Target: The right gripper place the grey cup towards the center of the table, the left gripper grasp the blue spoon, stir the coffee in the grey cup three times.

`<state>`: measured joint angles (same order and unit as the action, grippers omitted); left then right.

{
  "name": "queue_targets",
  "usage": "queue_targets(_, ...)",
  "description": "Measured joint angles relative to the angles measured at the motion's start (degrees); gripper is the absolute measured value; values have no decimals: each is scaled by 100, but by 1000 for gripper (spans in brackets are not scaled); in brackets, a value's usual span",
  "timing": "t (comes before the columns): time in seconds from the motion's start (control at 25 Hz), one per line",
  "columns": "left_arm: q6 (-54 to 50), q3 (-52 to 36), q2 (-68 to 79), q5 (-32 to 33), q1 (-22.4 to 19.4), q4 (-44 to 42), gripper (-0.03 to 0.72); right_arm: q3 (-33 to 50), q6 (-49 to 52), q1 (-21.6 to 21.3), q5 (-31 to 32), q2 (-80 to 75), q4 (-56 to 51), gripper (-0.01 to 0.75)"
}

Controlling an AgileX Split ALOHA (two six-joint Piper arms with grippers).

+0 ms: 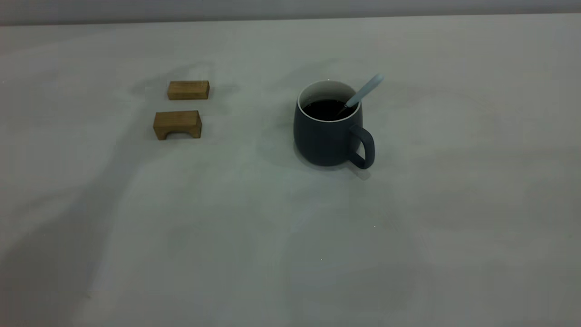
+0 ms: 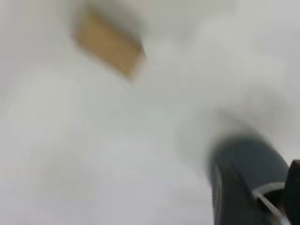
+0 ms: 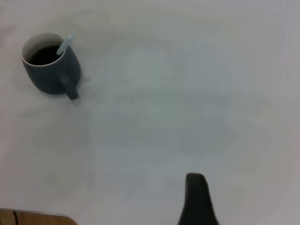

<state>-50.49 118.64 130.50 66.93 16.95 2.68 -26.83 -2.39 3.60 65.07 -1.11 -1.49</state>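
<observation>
While blue spoon (image 1: 366,90) leans in grey cup (image 1: 327,136), tool states unreadable; no lettering.

From my exterior camera neither arm shows. The blue spoon (image 1: 365,92) has its bowl sunk under the coffee (image 1: 326,109), so I can't see it. My left wrist feed is smeared: a wooden block (image 2: 108,44) is a tan blur, and the grey cup (image 2: 246,180) runs off the edge. On the right wrist feed only one finger (image 3: 198,199) pokes in, cut off.
</observation>
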Motion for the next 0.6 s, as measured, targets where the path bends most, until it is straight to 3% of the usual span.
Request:
queue_targets(0.16, 1661, 0, -556, 0, 0, -788, 344, 0, 0, 0, 0, 0, 0, 592)
queue_targets(0.32, 3590, 0, -975, 0, 0, -960, 344, 0, 0, 0, 0, 0, 0, 592)
queue_targets(0.48, 4172, -84, -1295, 0, 0, -1162, 344, 0, 0, 0, 0, 0, 0, 592)
queue_targets(0.6, 4216, -626, -1670, 0, 0, -1459, 344, 0, 0, 0, 0, 0, 0, 592)
